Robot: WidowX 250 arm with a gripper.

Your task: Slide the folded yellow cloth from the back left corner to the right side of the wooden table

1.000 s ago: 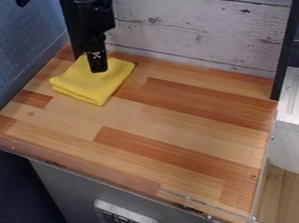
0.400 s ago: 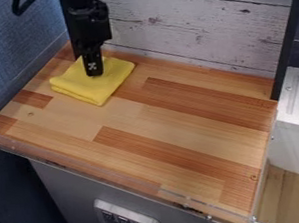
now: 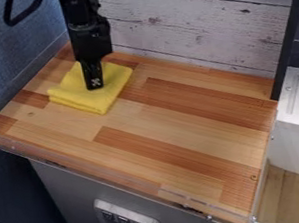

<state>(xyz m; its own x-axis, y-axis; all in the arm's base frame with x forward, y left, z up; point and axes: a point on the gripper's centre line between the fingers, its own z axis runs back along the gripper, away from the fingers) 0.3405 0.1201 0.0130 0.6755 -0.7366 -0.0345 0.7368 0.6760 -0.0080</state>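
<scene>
My claw [image 3: 94, 83] points down onto the folded yellow cloth [image 3: 113, 89], on the tabletop [image 3: 181, 130] near the plank wall [image 3: 197, 33]; this upright pose seems to let me bear on its top layer; whether I am clenched or released, I cannot tell.

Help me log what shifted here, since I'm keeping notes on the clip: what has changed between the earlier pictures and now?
The gripper has come toward the near edge of the wooden counter, and the yellow cloth beneath it has slid slightly the same way. Whether it grips the cloth can't be told. The cloth is still folded; the counter stayed put.
</scene>
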